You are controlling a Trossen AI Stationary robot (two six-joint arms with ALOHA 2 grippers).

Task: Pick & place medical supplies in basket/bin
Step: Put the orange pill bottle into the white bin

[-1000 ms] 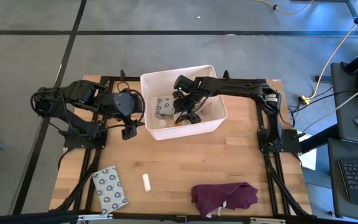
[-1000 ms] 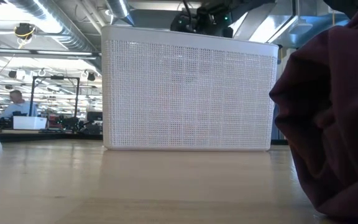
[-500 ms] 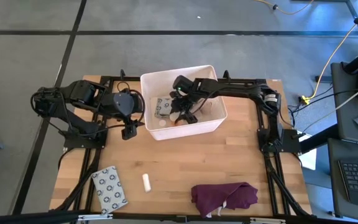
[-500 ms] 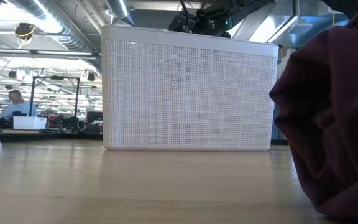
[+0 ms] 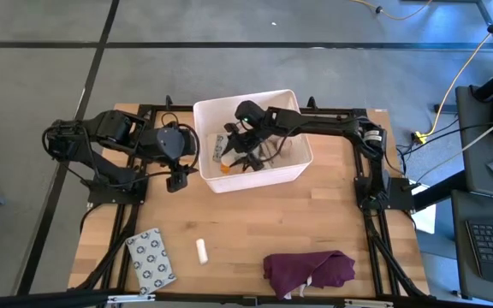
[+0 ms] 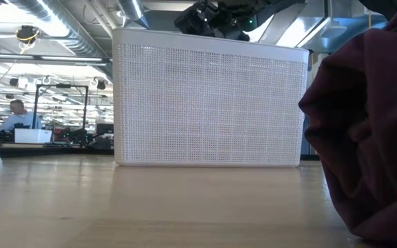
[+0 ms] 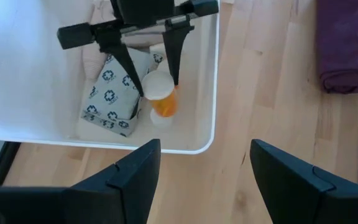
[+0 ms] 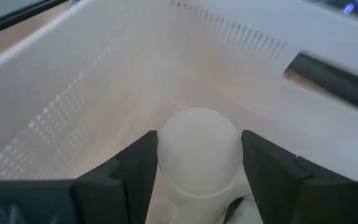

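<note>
Two arms worked a light wooden table standing on a grey floor; in the low view the room behind showed ceiling ducts, desks and a seated person well off to one side of the bin.

I took the white bin as my landmark. On its near side, well apart from it, lay a patterned packet, a small white roll and a dark purple cloth.

I had the right gripper reached over the bin's rim and down inside it. Its fingers stood apart, straddling the white cap of the orange pill bottle and clamping it, as far as I could read. That bottle was held above the bin floor beside another patterned packet, with a beige roll next to the packet.

The left gripper waited just outside the bin's left wall, fingers spread and empty.

Against half a second before, the right wrist had swung toward the bin's left side, and the bottle showed in the high view as an orange patch at the gripper's fingertips. The items outside the bin had not shifted.
</note>
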